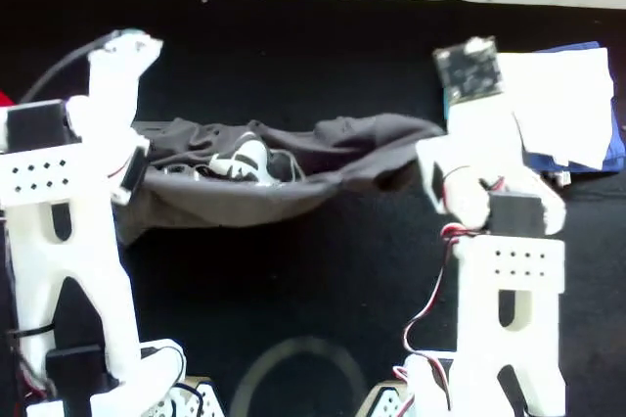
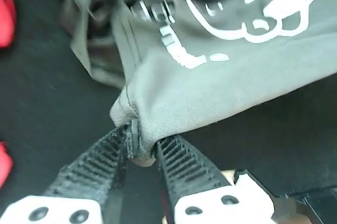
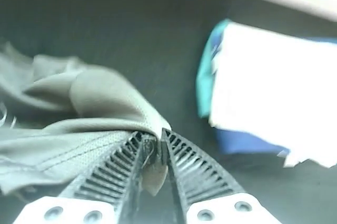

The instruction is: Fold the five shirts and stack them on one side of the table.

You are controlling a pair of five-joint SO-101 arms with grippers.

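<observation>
One grey shirt [image 1: 264, 177] with white print hung stretched between both arms over the black table [image 1: 293, 45] — sagging in the middle. The left gripper [image 2: 142, 145] had its fingers pinched tight on one edge of the fabric, and the right gripper [image 3: 155, 140] was clamped narrow on the opposite edge. A folded stack [image 1: 562, 104] sat at the table's far right, just beyond the right arm — white shirt [image 3: 274, 71] on top, blue fabric [image 3: 242, 142] and teal fabric [image 3: 205, 87] under it. A red item [image 2: 4, 16] lay near the left side, apart from the shirt.
</observation>
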